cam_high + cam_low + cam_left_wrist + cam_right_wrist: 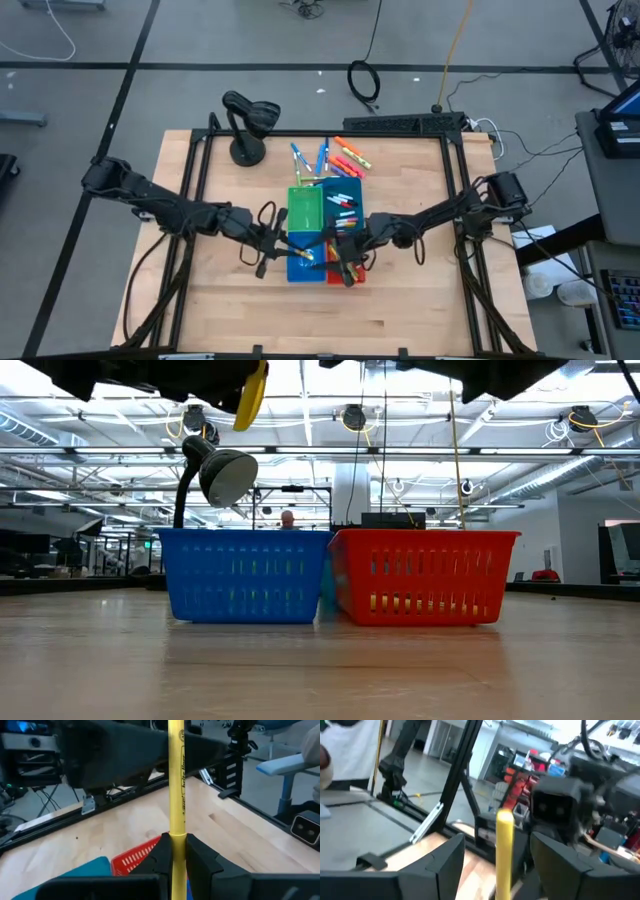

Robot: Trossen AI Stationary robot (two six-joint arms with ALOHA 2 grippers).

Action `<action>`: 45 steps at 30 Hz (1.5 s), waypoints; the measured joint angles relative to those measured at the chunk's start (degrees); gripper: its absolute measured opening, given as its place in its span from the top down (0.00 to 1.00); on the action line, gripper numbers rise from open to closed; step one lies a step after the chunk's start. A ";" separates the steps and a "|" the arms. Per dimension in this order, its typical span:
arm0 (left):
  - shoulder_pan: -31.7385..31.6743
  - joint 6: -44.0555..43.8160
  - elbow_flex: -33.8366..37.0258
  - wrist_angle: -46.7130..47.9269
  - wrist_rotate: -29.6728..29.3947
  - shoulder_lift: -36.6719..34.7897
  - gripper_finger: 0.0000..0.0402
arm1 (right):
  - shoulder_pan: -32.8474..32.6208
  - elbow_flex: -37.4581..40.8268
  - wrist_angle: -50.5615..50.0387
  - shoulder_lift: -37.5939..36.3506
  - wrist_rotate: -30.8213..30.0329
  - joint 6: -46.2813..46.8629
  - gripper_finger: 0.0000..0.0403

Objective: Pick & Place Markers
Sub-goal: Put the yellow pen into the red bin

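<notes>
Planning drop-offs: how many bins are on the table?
4, in a two-by-two block mid-table: green bin beside teal bin in the high view's upper row, blue bin beside red bin below; none seems hidden.

Four bins stand together in a square block at the middle of the table (220, 300). The far teal bin holds markers (343, 203). More markers (350, 156) lie loose on the table just behind the block. A desk lamp (247, 120) stands at the far left, well apart from the bins. The left gripper (278, 249) and right gripper (340, 262) meet over the two near bins (300, 268), one from each side.
</notes>
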State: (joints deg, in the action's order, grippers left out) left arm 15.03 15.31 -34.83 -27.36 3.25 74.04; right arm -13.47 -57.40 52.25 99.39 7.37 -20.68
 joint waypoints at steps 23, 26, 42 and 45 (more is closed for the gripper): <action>-3.83 0.67 -6.23 -3.93 9.45 10.05 0.92 | 0.61 -0.40 -5.78 0.09 0.94 -2.01 0.94; -3.81 0.70 -6.24 -3.63 9.15 9.51 0.90 | 0.61 -0.40 -5.70 0.09 0.83 -2.95 0.98; 1.62 0.56 -6.26 2.14 -28.15 8.18 0.50 | -0.13 -0.43 -24.67 -7.07 -11.01 3.00 0.99; 3.44 1.86 -6.32 3.56 -36.32 6.64 0.39 | -0.65 -0.36 -33.15 -8.40 -11.69 8.61 0.99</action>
State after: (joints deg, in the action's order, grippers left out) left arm 18.47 17.18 -41.15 -23.80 -33.07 80.68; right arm -14.12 -57.76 19.10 90.99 -4.32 -12.07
